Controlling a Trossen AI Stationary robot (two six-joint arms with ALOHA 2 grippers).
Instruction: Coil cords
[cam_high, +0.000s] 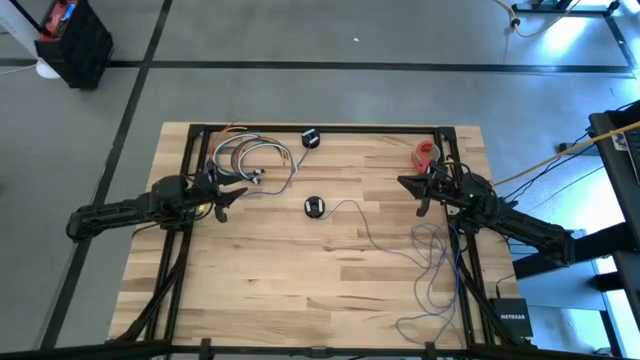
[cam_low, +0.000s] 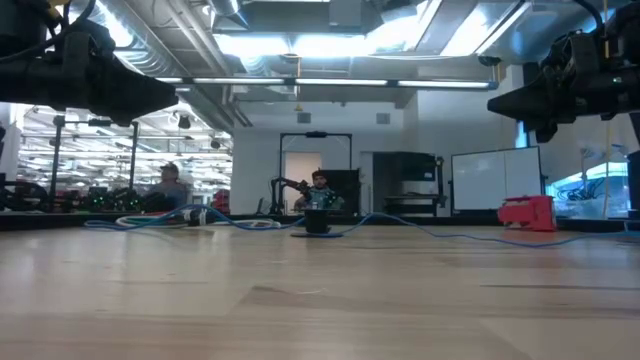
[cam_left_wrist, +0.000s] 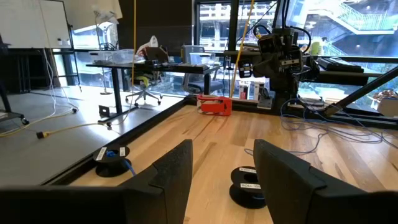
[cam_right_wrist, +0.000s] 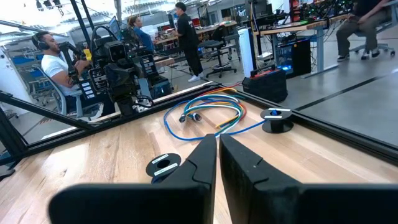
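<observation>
The thin bluish-purple cords (cam_high: 420, 250) are strewn in loose loops, ending at a black puck (cam_high: 315, 207). The left hand (cam_high: 228, 191) is held partly open above the table (cam_high: 300, 270), the right hand (cam_high: 415, 190) nearly shut, empty.

Two dark arms reach inward from opposite sides, both raised above the tabletop. The left end effector (cam_high: 238, 190) has fingers spread apart; the right end effector (cam_high: 408, 183) has fingers closed together, empty.
</observation>
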